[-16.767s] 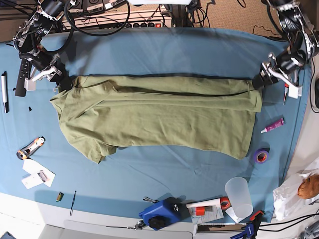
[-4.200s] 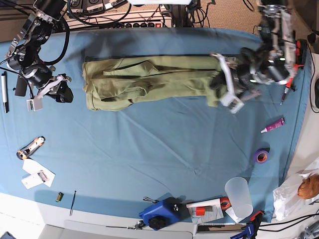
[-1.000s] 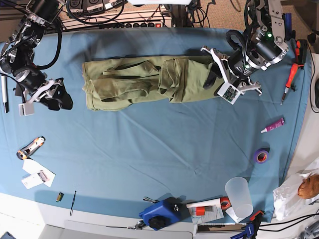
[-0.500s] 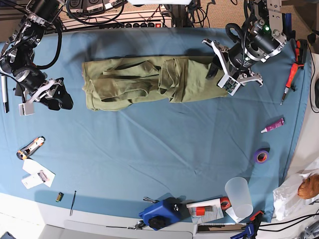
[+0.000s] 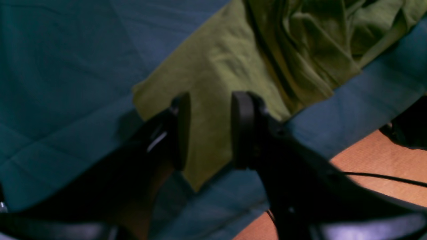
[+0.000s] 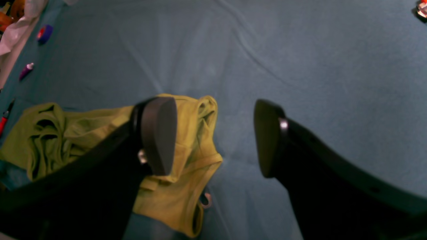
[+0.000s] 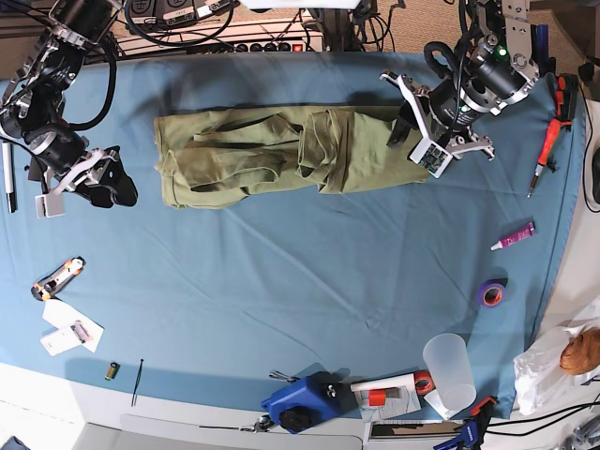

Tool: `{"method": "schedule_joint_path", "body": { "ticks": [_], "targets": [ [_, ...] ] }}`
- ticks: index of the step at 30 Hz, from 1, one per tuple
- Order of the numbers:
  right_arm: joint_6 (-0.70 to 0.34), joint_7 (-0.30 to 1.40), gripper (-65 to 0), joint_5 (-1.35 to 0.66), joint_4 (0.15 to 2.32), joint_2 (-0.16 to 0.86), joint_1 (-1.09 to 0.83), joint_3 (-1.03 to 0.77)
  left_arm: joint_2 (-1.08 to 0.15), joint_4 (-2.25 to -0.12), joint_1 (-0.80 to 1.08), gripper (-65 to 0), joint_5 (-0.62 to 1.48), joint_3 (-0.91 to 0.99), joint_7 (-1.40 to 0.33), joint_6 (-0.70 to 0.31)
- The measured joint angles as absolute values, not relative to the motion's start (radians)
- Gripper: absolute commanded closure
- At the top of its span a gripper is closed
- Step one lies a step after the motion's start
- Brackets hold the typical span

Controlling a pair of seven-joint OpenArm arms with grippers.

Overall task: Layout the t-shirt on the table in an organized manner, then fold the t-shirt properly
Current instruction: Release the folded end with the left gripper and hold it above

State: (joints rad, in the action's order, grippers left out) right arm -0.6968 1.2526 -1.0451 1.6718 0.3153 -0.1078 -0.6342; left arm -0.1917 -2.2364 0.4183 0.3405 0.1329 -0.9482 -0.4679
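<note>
The olive-green t-shirt (image 7: 281,150) lies on the teal table (image 7: 281,291) as a long rumpled strip near the far edge, its right third doubled back over the middle. My left gripper (image 7: 401,134) hovers over the strip's right end. In the left wrist view its fingers (image 5: 181,130) stand apart with the shirt (image 5: 227,66) showing between them, gripping nothing. My right gripper (image 7: 114,186) is left of the shirt, apart from it. In the right wrist view it (image 6: 213,136) is wide open and empty above bare cloth, with the shirt (image 6: 180,186) at lower left.
A purple tape roll (image 7: 489,293), a purple tube (image 7: 513,236) and a red screwdriver (image 7: 546,155) lie at right. A clear cup (image 7: 450,373) and a blue device (image 7: 300,401) sit at the front edge. A utility knife (image 7: 56,278) and paper cards (image 7: 70,328) lie at left.
My left gripper has drifted a little toward the far edge at the shirt's right end. The shirt and my right arm have not moved over the last second.
</note>
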Motion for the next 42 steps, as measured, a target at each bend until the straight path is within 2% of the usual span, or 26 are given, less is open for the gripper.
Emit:
{"method": "schedule_joint_path", "body": {
  "ticks": [42],
  "targets": [
    [-0.697, 1.253, -36.5, -1.045, 1.672, 0.315, -0.108, -0.634, -0.192, -2.236, 0.418, -21.3, 0.340, 0.133, -0.937, -0.468]
  ]
}}
